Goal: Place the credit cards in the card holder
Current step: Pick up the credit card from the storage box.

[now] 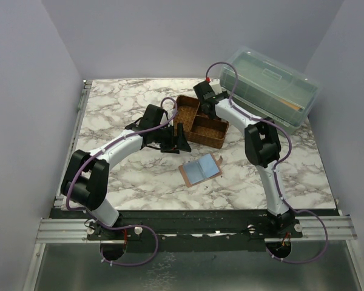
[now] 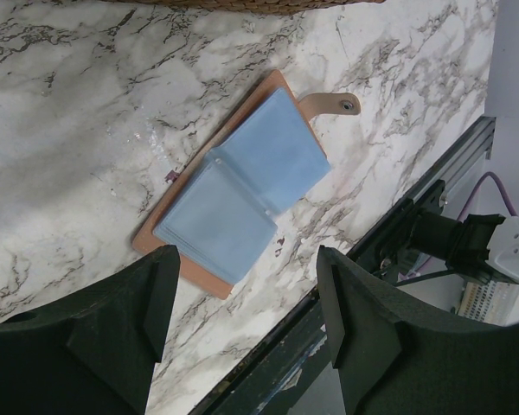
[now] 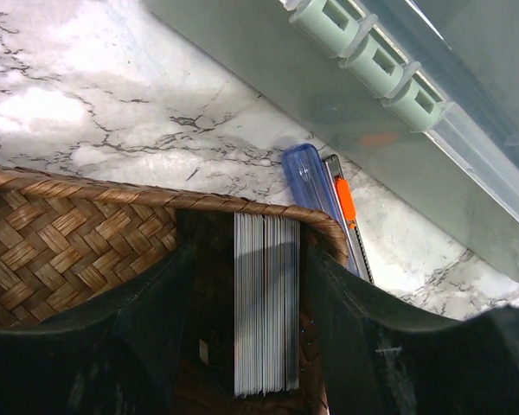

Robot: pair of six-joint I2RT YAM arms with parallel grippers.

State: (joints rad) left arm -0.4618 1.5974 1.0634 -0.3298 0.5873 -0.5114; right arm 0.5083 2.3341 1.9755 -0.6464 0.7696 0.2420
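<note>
Top external view: the card holder (image 1: 200, 170) lies opened flat on the marbled bench (image 1: 118, 109), a little below the frame's middle. Its tan leather-like rim frames bluish clear pockets that face up, and its snap tab points toward the upper right. In the left wrist view it fills the centre, the two pocket leaves overlapping at the fold. The left hand (image 2: 246, 285) hangs above it, its black, grainy fingers (image 2: 125, 333) spread wide with nothing between them.

Just above the holder in the top view sits a brown woven tray (image 1: 213, 140) divided into compartments. At upper right is a big translucent green box (image 1: 270, 88) with rounded corners. The right hand (image 3: 251, 259) reaches into the tray's far end, where the credit cards (image 3: 266, 303) stand on edge as a tight stack of thin pale layers. Its fingers flank that stack; whether they pinch it I cannot tell. Beyond the wicker rim, a translucent blue rod (image 3: 309, 181) and a slim grey tool (image 3: 356, 246) with an orange slider lie just beside the box.
</note>
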